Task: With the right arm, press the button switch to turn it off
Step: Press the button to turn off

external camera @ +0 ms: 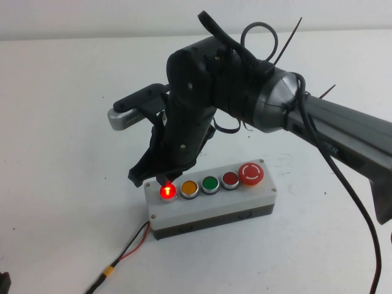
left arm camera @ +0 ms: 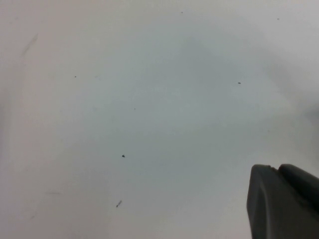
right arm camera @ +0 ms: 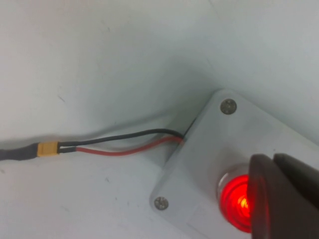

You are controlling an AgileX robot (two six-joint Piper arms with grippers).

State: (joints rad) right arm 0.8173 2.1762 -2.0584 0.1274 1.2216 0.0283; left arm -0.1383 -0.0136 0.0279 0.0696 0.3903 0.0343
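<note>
The button switch (external camera: 166,192) glows bright red at the left end of the grey box's (external camera: 245,203) row of buttons. My right gripper (external camera: 163,181) is shut, empty and points down right above this button. In the right wrist view the glowing button (right arm camera: 234,201) sits partly under the shut gripper (right arm camera: 271,160); I cannot tell whether they touch. My left gripper (left arm camera: 275,169) is shut and empty over bare white table and is out of the high view.
Along the row follow a yellow button (external camera: 189,188), a green one (external camera: 210,183), a dark red one (external camera: 230,179) and a big red mushroom button (external camera: 251,173). Red and black wires (external camera: 131,245) with a yellow connector (external camera: 108,271) run from the box's left end toward the front.
</note>
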